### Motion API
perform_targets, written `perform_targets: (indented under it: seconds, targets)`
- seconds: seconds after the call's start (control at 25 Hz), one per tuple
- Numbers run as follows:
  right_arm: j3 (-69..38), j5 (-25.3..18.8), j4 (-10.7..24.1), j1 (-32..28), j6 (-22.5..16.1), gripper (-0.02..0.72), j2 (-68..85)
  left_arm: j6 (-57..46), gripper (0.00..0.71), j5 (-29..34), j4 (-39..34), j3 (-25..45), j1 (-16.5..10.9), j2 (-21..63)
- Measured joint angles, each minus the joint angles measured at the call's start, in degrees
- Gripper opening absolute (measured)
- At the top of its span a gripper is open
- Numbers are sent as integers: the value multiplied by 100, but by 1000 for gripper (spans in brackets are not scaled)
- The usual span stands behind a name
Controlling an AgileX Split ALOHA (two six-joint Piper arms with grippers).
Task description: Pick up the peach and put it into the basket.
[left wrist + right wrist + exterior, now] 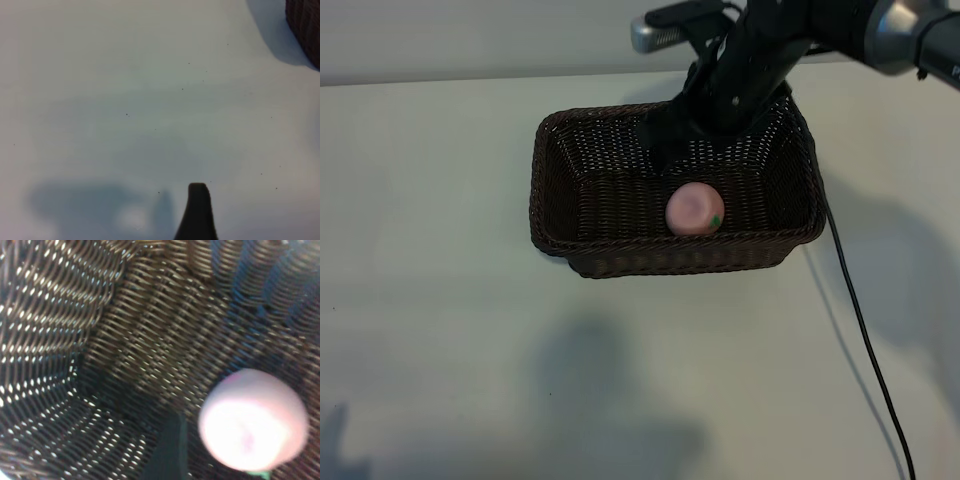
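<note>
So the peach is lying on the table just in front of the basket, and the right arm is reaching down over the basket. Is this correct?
Not quite. The peach is not on the table; it lies inside the basket, on its woven floor near the front wall, as the exterior view shows. The right wrist view also shows it surrounded by wicker. The rest is correct: the right arm is reaching down over the basket.
</note>
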State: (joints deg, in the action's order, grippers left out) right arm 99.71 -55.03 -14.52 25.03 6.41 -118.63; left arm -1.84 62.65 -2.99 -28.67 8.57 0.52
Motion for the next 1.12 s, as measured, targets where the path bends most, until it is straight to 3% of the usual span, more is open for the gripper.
perform_targets:
  seconds: [0.16,0.36,0.8,1.12]
  targets:
    - [663,-649,608,-332,-303,688,0,0,594,0,0,0,0,0]
    - [1359,-1309,1138,-1195,-359,677,0,0,593,0,0,0,0,0]
    - [1627,-1464,1308,-3563,-121,596,0,0,593,0,0,0,0,0]
    - [1521,-1482,993,-3919,-121,575,491,0,593,0,0,0,0,0]
